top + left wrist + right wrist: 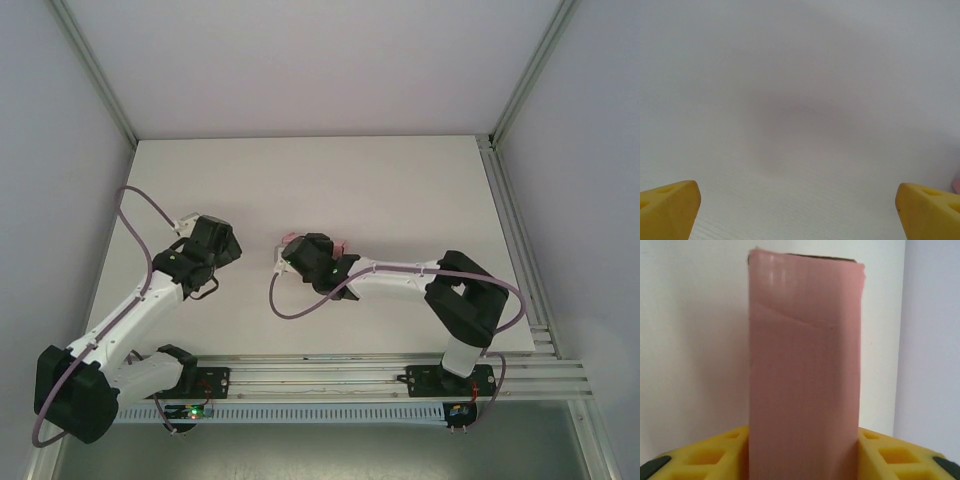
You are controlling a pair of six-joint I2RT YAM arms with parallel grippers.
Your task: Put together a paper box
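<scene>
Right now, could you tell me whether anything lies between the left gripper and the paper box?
Nothing visible does. The paper box sits clamped in the right gripper; the open left gripper faces bare table beside it. The right arm's purple cable loops just nearer than that gap.

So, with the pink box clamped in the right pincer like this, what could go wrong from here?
1. The right pincer squeezes the paper box across its thin card faces. A slanted crease already shows on the face, so more pressure may buckle it.
2. The left pincer hangs open over the bare table, apart from the box. Held by one pincer at one end, the box could twist or slip if pushed.
</scene>
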